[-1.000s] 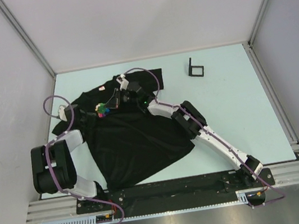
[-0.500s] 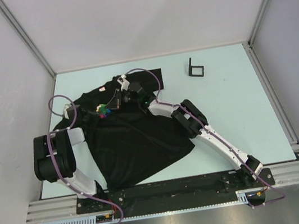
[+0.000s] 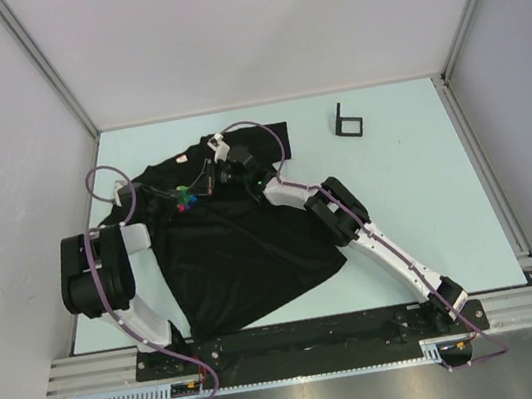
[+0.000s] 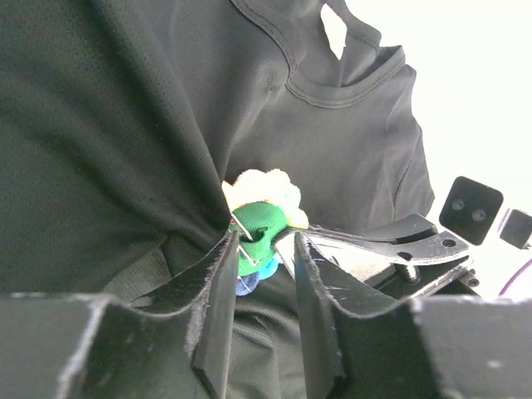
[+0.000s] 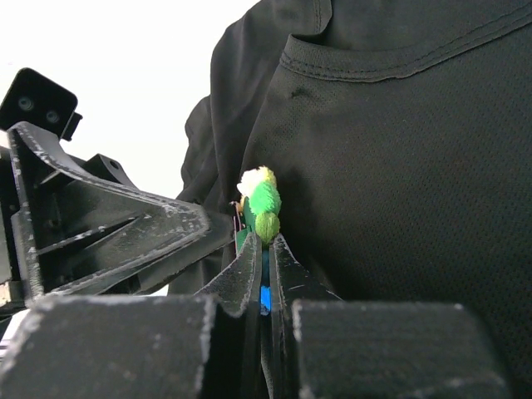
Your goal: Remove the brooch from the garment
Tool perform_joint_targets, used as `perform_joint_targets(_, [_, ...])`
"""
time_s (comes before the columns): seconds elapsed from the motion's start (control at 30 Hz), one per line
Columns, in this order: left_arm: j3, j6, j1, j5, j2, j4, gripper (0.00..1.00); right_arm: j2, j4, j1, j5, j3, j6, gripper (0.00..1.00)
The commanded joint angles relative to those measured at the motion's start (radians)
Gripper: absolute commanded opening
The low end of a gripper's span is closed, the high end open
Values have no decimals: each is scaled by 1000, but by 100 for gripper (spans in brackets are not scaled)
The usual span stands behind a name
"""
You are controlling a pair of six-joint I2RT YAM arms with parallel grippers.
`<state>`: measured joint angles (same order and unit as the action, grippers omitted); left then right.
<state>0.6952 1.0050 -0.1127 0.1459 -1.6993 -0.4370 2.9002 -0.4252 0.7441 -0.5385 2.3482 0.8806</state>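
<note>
The black T-shirt garment (image 3: 238, 244) lies crumpled on the pale table, bunched up near its neck. The tiny multicoloured brooch (image 3: 183, 198) sits on that bunched cloth. My right gripper (image 3: 199, 188) is shut on the brooch (image 5: 263, 206); a blue bit shows between its fingers (image 5: 249, 270). My left gripper (image 3: 164, 196) is open, its tips just short of the brooch (image 4: 259, 224) from the other side, the left finger (image 4: 218, 283) against a fold of the garment (image 4: 100, 141). The brooch's metal pin shows by that finger.
A small black square frame (image 3: 348, 123) stands at the back right of the table. A pinkish label (image 3: 179, 156) shows at the garment's neck. The right gripper's finger (image 4: 391, 243) lies close to the left gripper's tips. Grey walls enclose the table.
My left arm has swung its wrist up and to the right, bringing the left gripper close to the brooch. The right gripper has stayed shut on the brooch.
</note>
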Motion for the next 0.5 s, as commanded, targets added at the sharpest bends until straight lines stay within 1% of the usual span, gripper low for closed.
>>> perform_joint_targets(0.0, [35, 26, -7, 27, -20, -60, 36, -38, 63, -3, 5, -18, -51, 0])
perform_joint_targets(0.37, [53, 30, -5, 35, -53, -55, 34, -45, 74, 3, 8, -18, -91, 0])
perform_joint_targets(0.47, [56, 24, -7, 32, -57, -55, 32, -48, 74, 3, 5, -18, -100, 0])
